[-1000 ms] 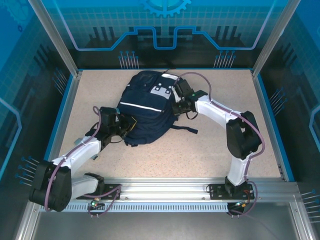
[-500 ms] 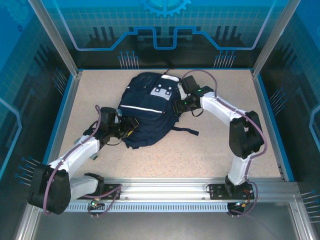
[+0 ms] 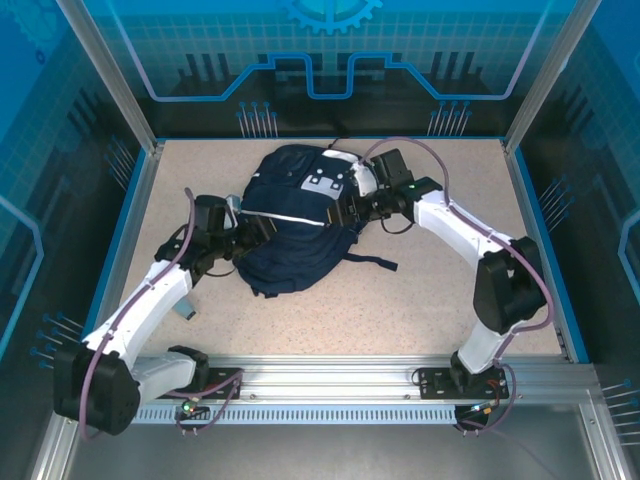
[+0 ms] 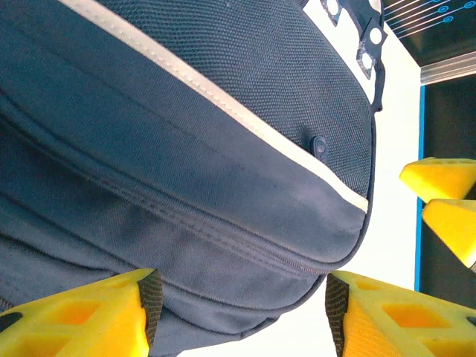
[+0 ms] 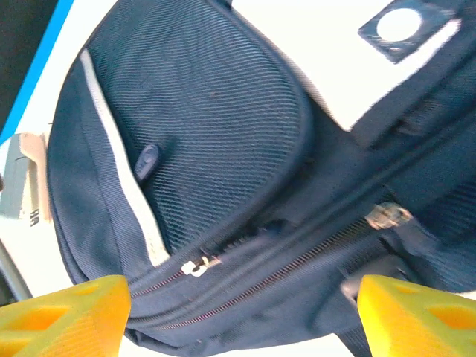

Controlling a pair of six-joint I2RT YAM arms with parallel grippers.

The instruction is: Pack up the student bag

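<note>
Left gripper [image 4: 242, 290], right gripper [image 5: 242, 297] released student bag [image 3: 300, 215], fingers spread, zips [image 5: 297, 256] seemingly closed, contents hidden

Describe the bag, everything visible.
The bag is a navy woven-fabric backpack lying flat on the table, front up, top toward the near edge. A white stripe crosses its front pocket; a white-grey patch sits near the bottom; a dark strap trails right. Zippers run along its side. The left end effector and right end effector flank it, open.
</note>
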